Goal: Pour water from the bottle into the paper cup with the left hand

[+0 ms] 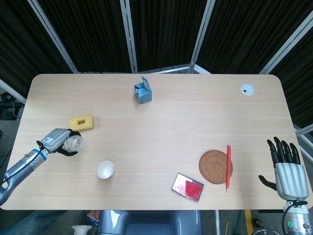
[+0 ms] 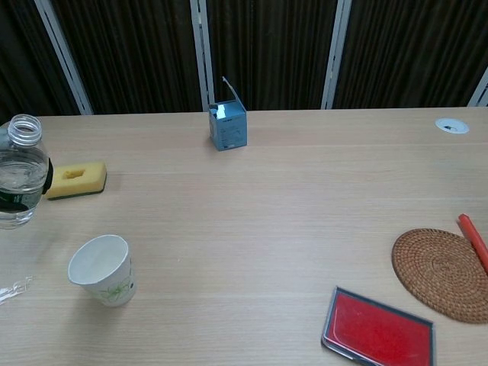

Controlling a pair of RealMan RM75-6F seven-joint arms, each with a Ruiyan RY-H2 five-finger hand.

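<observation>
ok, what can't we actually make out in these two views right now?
- Left hand: chest view's left edge crops it; only the bottle and some black fingers show.
- Bottle base: head view, hidden beneath its own top.
- Right hand: outside chest view.
- Paper cup: any water inside can't be told.

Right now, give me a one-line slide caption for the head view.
Left hand holds the uncapped bottle beyond the upright paper cup; right hand idles open at the table's edge.
</observation>
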